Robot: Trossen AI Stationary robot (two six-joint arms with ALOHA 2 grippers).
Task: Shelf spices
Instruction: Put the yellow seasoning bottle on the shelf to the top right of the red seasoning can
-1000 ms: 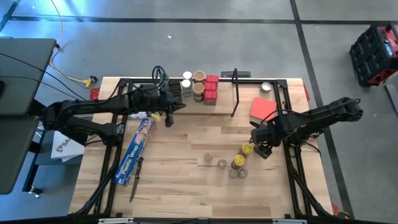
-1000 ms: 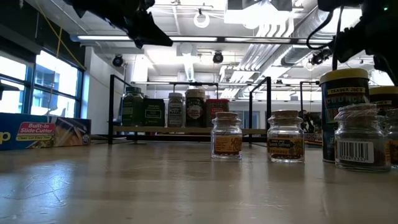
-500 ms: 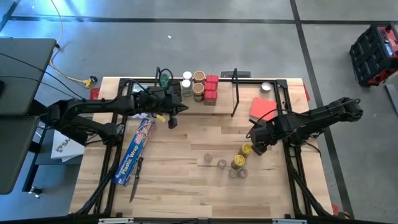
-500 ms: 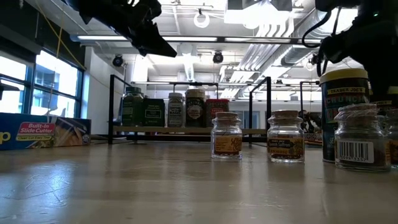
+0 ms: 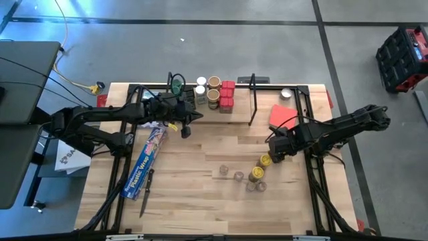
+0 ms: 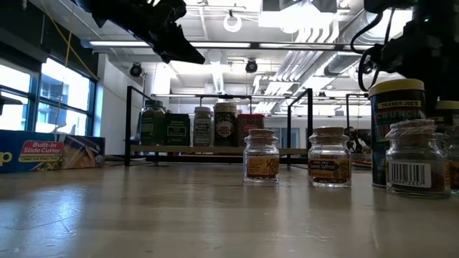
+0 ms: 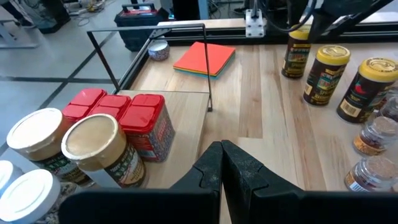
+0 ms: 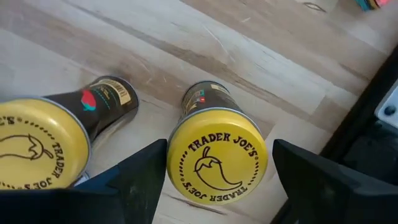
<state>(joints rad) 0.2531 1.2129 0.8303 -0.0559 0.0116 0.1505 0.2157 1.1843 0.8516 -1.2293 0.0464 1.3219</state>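
straddling yellow-lidded jar [image 8: 217, 154], right gripper [image 8: 217, 163] spread.

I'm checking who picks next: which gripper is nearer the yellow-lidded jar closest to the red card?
The right. The right gripper hangs open straddling that yellow-lidded jar, fingers either side. The left gripper is shut, far across the table by the shelf.

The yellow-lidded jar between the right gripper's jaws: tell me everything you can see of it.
The round yellow-lidded jar stands upright on the light wooden table, apart from a second yellow-lidded jar. Its dark body carries a printed label, and its flat lid reads TRADER JOE'S around a chilli drawing. The right gripper hangs over it with jaws open on either side; no contact shows.
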